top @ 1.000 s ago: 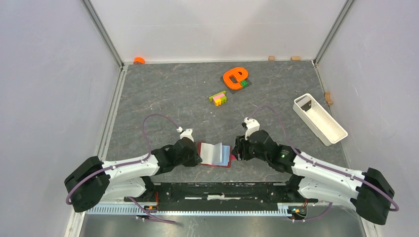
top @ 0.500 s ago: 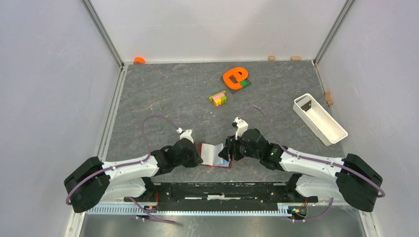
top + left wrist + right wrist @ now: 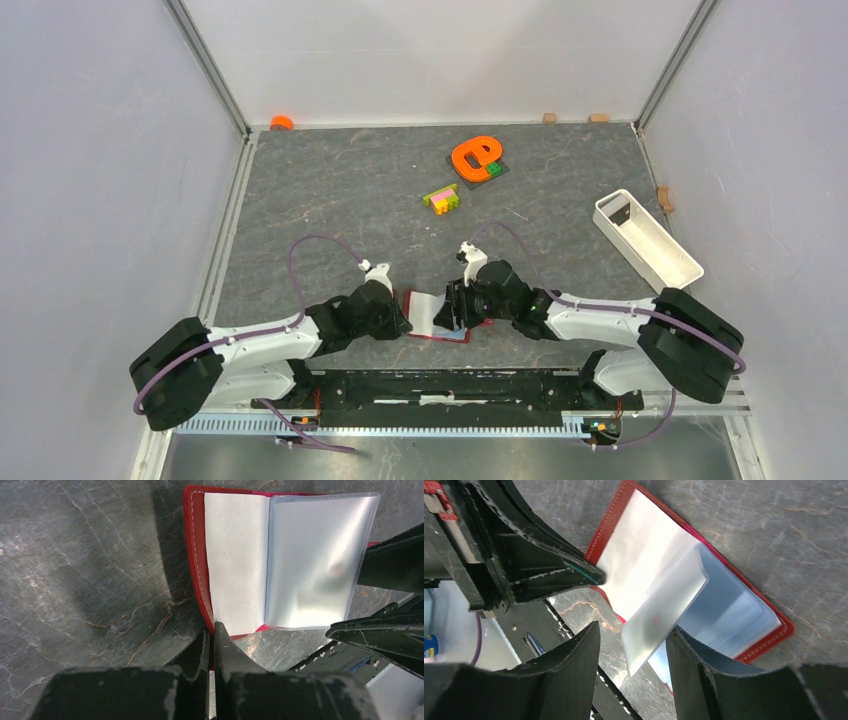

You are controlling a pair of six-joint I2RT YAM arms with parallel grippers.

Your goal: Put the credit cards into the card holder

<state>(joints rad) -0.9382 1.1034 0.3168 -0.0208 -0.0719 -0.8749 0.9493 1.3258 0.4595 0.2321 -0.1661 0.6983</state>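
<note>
Right tool (image 3: 455, 306) slid left, apart — left tool (image 3: 214, 632) pinches card holder (image 3: 235, 565) on grey table (image 3: 330, 190).

From above, the right gripper (image 3: 453, 308) covers the right half of the card holder (image 3: 425, 312) — and the small tan bits (image 3: 549, 117) by the far wall are too small to identify.

A grey marbled bench (image 3: 340, 190) carries an orange letter-shaped piece (image 3: 475, 155) on a dark plate, with a green brick (image 3: 494, 169) touching it. Near it sits a cluster of multicoloured toy bricks (image 3: 441, 199). A white oblong tray (image 3: 632, 250) lies at the right. An orange cap (image 3: 282, 122) rests at the far left corner, and small wooden blocks (image 3: 549, 118) line the far edge.
</note>
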